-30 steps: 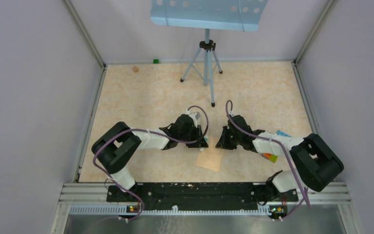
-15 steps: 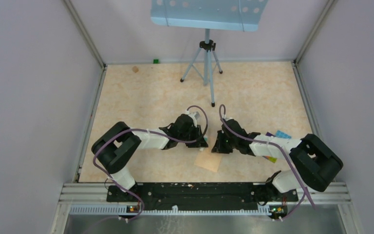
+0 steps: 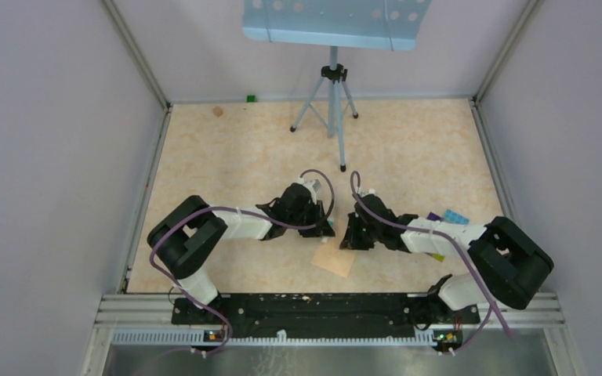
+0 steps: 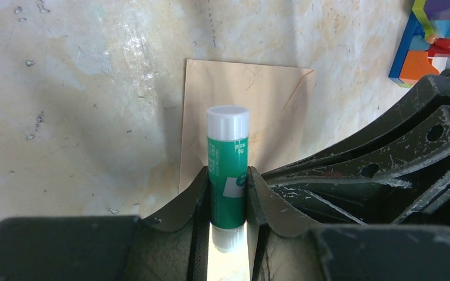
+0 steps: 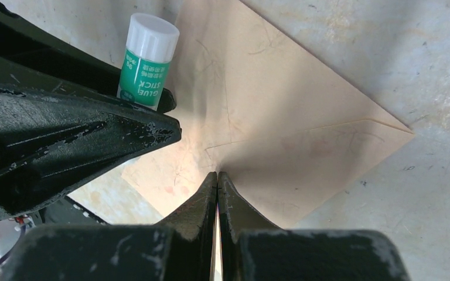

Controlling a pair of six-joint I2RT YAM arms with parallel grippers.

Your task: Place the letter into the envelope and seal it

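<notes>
The tan envelope (image 3: 337, 259) lies flat on the table between the two grippers, with its flap seams showing in the right wrist view (image 5: 304, 123). My left gripper (image 3: 325, 229) is shut on a green glue stick (image 4: 227, 161) with its white cap on, held over the envelope's (image 4: 269, 99) left part. My right gripper (image 3: 349, 239) is shut with nothing between its fingers, and its tips (image 5: 217, 175) are down at the envelope where the flap seams meet. The glue stick also shows in the right wrist view (image 5: 146, 61). The cream letter is not in view.
A colourful block toy (image 4: 430, 35) lies right of the envelope, by the right arm (image 3: 444, 218). A music stand's tripod (image 3: 331, 102) stands at the back centre. A small green item (image 3: 250, 98) sits at the back wall. Grey walls enclose the table.
My right gripper has moved left, closer to the left gripper and the envelope. The left gripper holds the glue stick in the same place.
</notes>
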